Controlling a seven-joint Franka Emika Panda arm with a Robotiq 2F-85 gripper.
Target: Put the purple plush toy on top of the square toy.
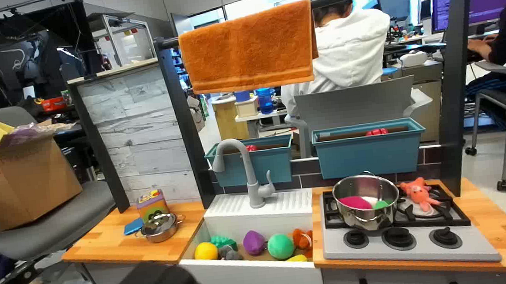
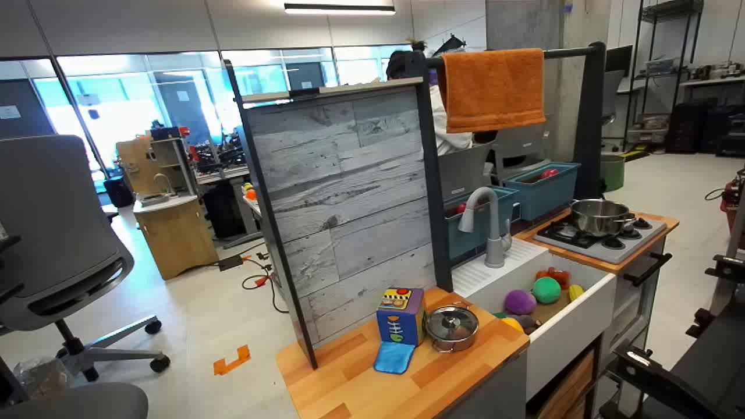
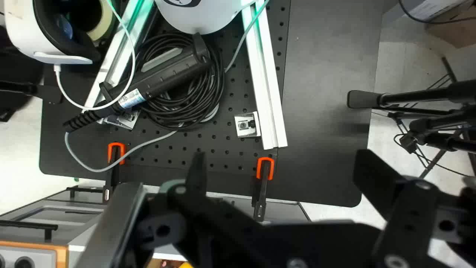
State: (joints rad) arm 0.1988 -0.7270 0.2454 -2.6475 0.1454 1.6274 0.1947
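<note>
Purple plush (image 1: 254, 243) in sink (image 1: 266, 280); sq toy (image 1: 153, 209) on cntr (image 1: 105, 242) nr pot (image 1: 159, 228)

In an exterior view, wooden counter (image 2: 343, 384) bearing square toy (image 2: 400, 317), lidded pot (image 2: 452, 331) at toy's three o'clock, blue flap (image 2: 394, 357) at six

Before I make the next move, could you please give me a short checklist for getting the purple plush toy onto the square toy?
1. Gripper open and holding nothing: ok.
2. Purple plush toy located: ok, lying in the sink.
3. Purple plush toy in the wrist view: not ok, mainly a black tabletop shows there.
4. Purple plush toy apart from the green ball: cannot tell, they lie close together.
5. Square toy on the wooden counter, top face visible: ok.
6. Lidded pot apart from the square toy: cannot tell, it stands right beside it.
</note>
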